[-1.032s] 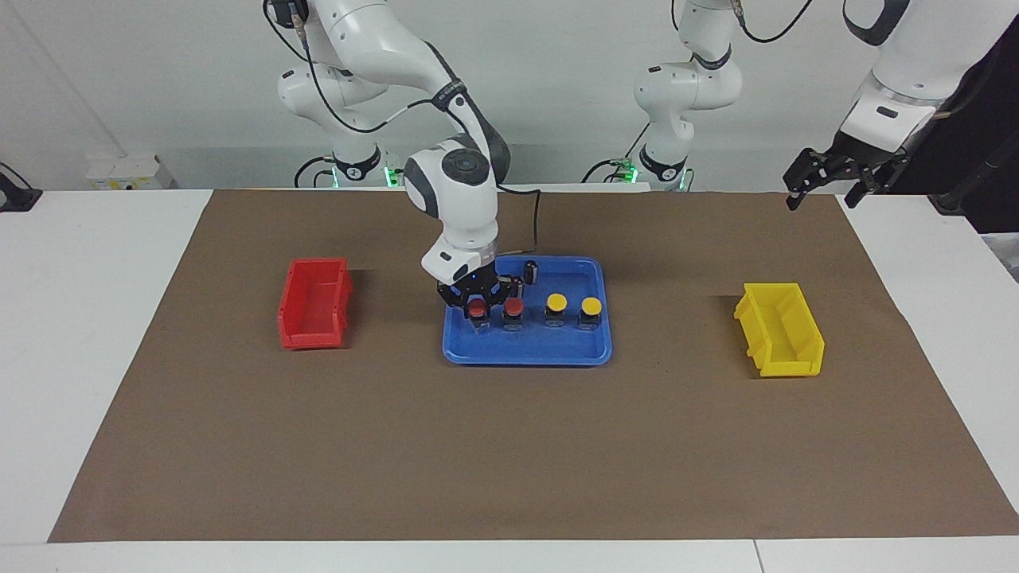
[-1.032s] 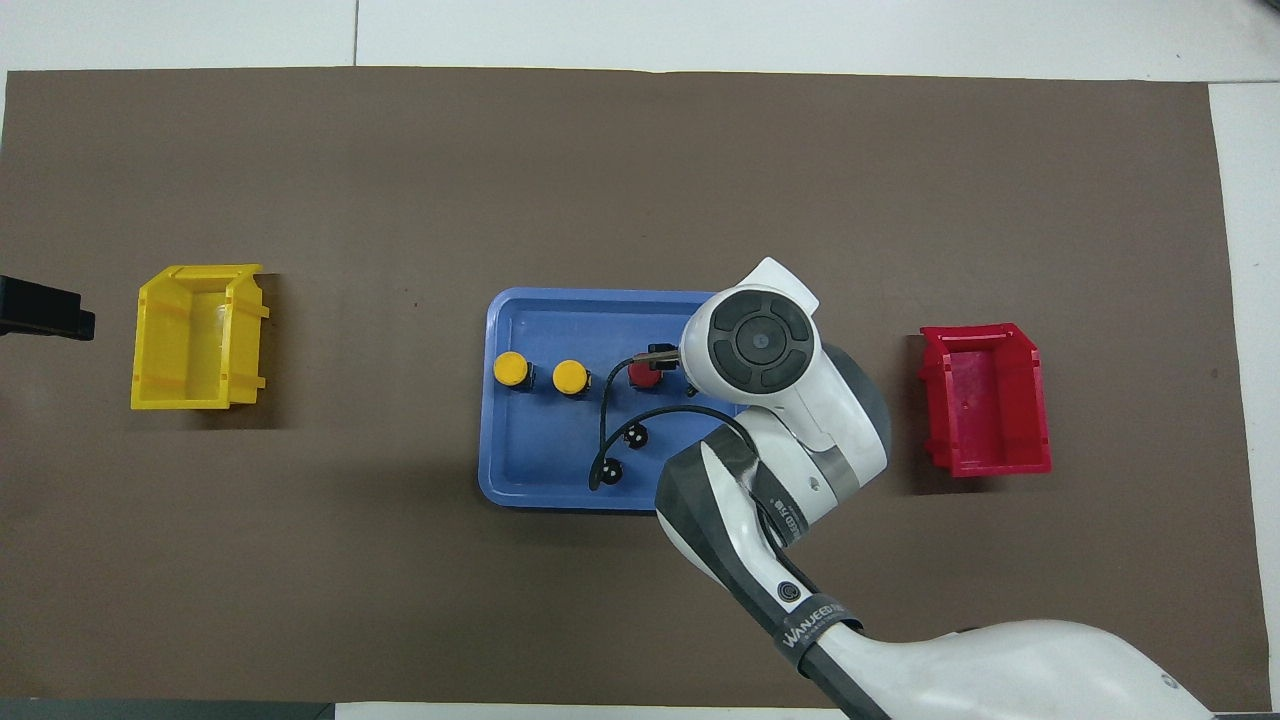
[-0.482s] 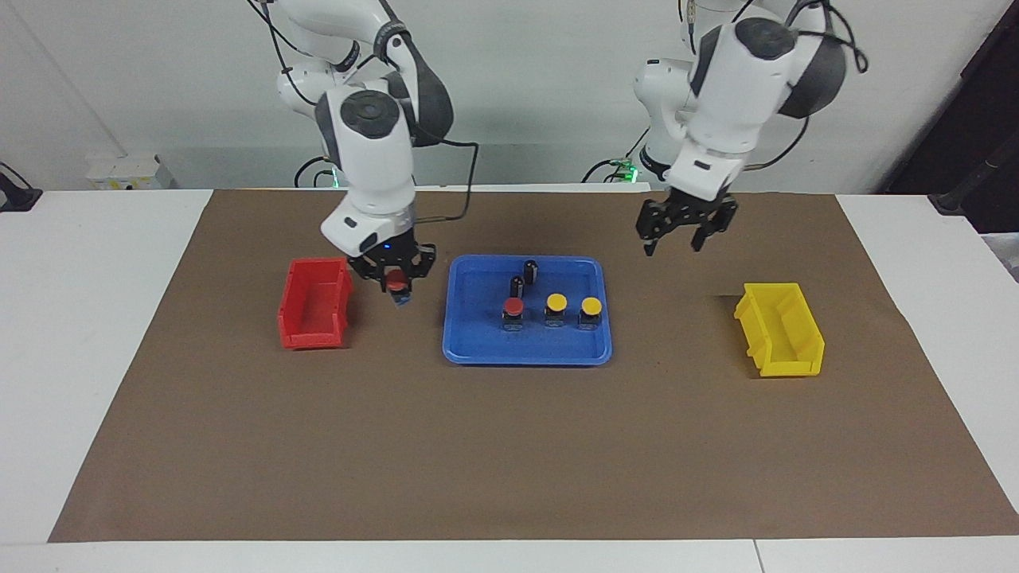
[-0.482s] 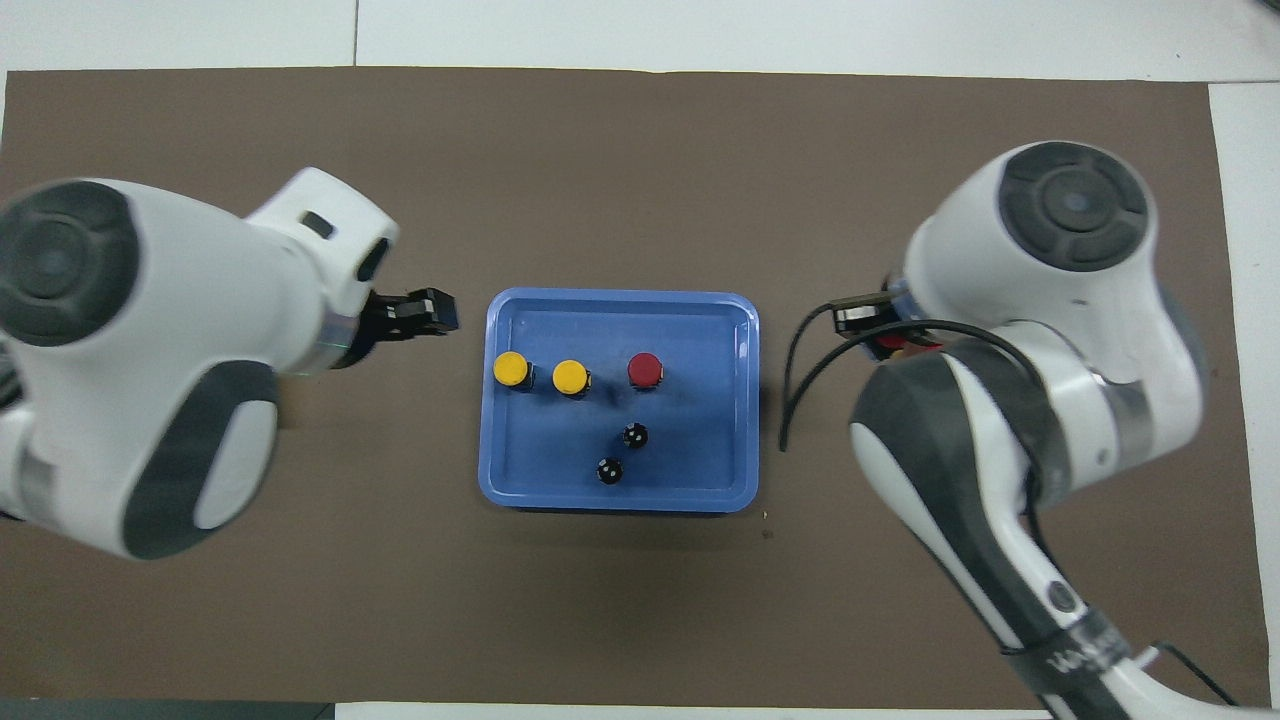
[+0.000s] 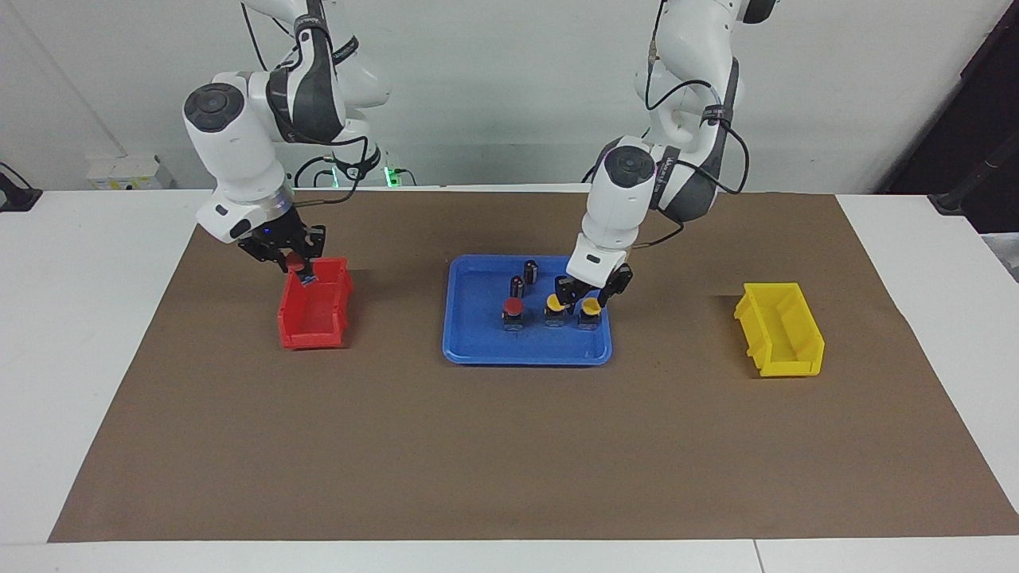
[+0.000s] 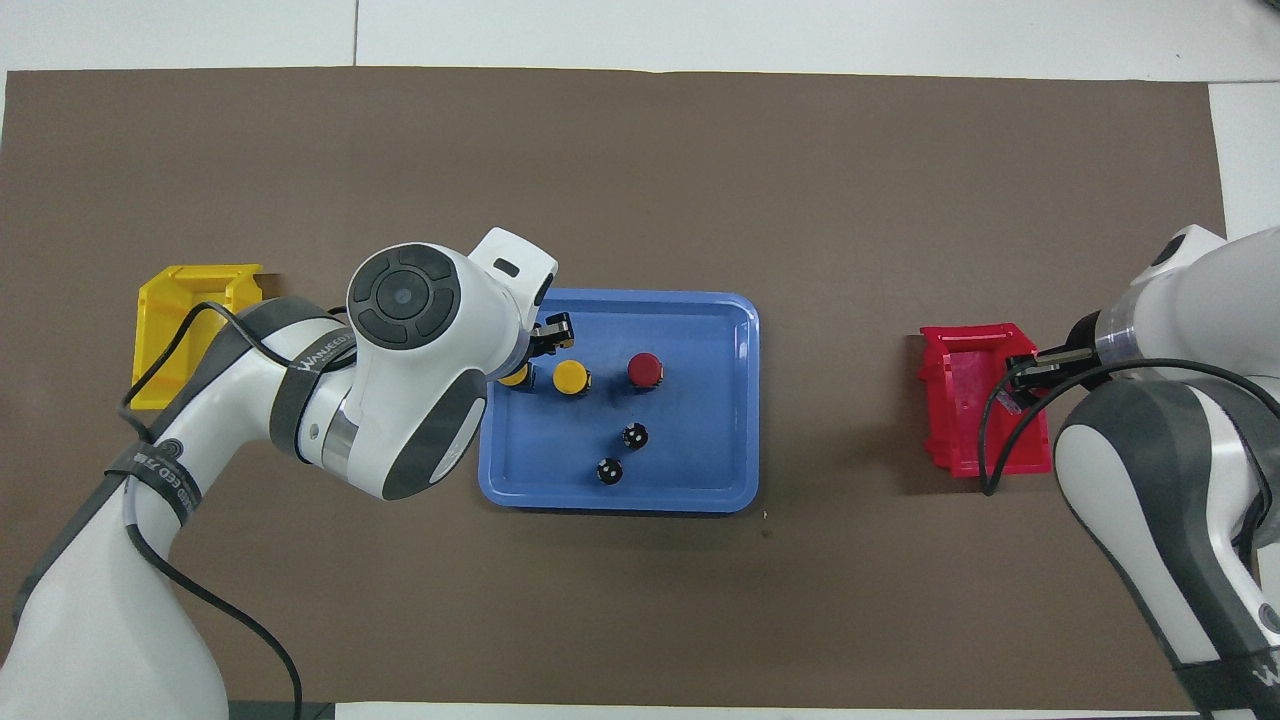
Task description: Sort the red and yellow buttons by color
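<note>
Nearest the robots, two black cylinders (image 5: 531, 270) are standing in the blue tray (image 5: 478, 350) on the desk, taking no part in the sorting. Just past them, three buttons are sitting in a row on the tray: the tray's red button (image 5: 513, 306), the inner yellow button (image 5: 556, 302) and the outer yellow button (image 5: 590, 304) toward the left arm's end.

The left gripper (image 5: 587, 293) is hanging low over the outer yellow button; it is not gripping it yet. The right gripper (image 5: 298, 269) is pinching the carried red button (image 5: 296, 260) over the red bin (image 5: 314, 318).

Neither the red bin nor the yellow bin (image 5: 780, 334) is showing a button inside. By my judgement the sorting is only beginning: one red awaiting release, three buttons waiting.
</note>
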{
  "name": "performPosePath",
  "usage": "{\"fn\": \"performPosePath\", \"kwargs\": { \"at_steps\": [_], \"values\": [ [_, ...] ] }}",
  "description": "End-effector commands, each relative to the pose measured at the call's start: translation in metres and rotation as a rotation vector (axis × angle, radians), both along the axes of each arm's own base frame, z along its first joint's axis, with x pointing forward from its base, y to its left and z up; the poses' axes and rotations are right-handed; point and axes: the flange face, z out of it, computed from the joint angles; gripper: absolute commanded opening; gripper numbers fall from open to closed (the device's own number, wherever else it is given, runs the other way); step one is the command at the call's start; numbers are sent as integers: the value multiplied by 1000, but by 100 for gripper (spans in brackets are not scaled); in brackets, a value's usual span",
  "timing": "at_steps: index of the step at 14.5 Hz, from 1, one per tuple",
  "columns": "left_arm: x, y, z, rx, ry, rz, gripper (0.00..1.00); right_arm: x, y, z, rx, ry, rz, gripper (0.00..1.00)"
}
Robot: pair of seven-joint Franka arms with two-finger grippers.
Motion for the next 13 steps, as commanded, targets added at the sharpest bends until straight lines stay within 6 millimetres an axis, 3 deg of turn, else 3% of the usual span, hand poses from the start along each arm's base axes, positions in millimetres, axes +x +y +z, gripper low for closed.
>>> {"fn": "performPosePath", "kwargs": {
  "at_steps": [1,9,13],
  "values": [
    [-11,4,2,-7,-10,14,68,-19,-1,-16,15,-49,18,34],
    [-13,9,-1,13,19,13,68,-36,4,-84,21,-103,26,35],
    [-12,13,0,25,35,15,68,-47,1,-99,21,-102,51,35]
  ]
}}
